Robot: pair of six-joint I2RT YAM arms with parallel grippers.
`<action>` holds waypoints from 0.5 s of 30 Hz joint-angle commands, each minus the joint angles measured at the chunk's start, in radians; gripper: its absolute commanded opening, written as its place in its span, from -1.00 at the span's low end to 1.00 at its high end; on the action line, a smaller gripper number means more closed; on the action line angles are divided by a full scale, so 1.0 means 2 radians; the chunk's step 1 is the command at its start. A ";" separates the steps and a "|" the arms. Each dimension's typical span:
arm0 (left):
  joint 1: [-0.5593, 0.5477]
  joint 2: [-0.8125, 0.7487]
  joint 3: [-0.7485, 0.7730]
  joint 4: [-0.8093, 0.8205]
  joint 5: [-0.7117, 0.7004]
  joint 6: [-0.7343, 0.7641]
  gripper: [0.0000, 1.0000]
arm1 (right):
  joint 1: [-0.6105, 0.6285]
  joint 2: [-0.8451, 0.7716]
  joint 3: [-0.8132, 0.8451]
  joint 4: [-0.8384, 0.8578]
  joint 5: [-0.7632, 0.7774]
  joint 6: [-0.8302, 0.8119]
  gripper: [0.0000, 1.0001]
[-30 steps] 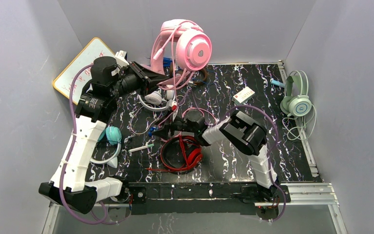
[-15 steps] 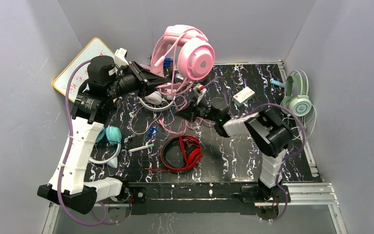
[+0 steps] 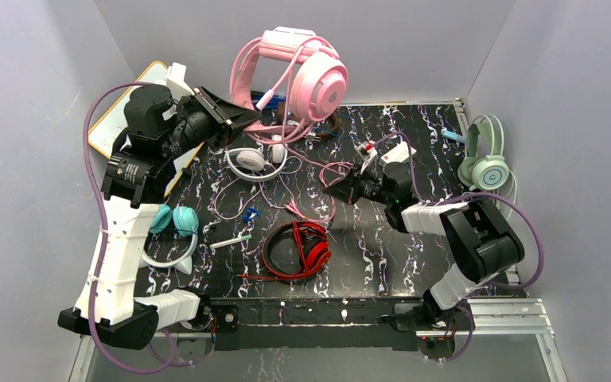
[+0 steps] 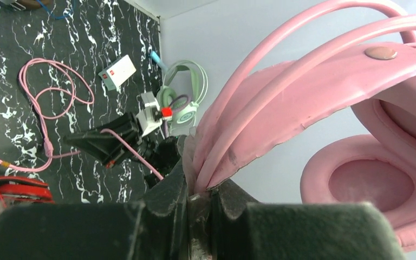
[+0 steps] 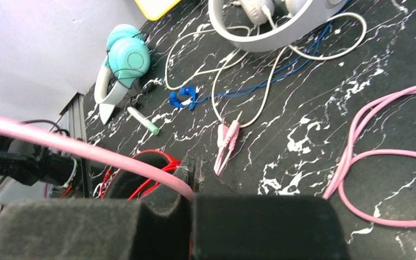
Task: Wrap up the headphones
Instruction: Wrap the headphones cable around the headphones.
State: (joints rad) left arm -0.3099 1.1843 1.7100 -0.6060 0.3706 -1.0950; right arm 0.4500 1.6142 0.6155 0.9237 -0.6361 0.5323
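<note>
Overhead view is showing the pink headphones (image 3: pixel 310 79) hanging up off the black marbled table (image 3: pixel 414 239), with the left gripper (image 3: pixel 247 119) just left of them. The left wrist cam is giving away the grip: that gripper is clamping the smooth, leathery headband (image 4: pixel 314 70), with a soft oval ear pad (image 4: pixel 368 184) bulging beside it.

The right gripper (image 3: pixel 330 191), below and right of the pink headphones, is pinching their thin pink cord (image 5: pixel 76 146) tight. The right wrist cam is showing that, plus twin pink plugs (image 5: pixel 225 141). The red headphones (image 3: pixel 298 248) are lying well below the pink pair.
</note>
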 commanded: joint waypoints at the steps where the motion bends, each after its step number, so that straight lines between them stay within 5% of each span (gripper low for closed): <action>1: -0.001 -0.001 0.008 0.073 -0.010 -0.038 -1.00 | -0.010 -0.024 -0.026 -0.007 -0.010 -0.012 -0.97; 6: -0.001 0.009 -0.002 0.114 -0.014 -0.054 -1.00 | -0.023 -0.038 -0.052 -0.009 -0.020 -0.018 -0.97; 15: 0.000 0.051 0.034 0.116 -0.141 0.019 -1.00 | -0.023 -0.082 -0.088 -0.043 -0.044 -0.019 -0.97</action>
State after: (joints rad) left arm -0.3115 1.2648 1.6993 -0.4961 0.1844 -1.0885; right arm 0.4076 1.5272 0.4660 0.8886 -0.7021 0.5201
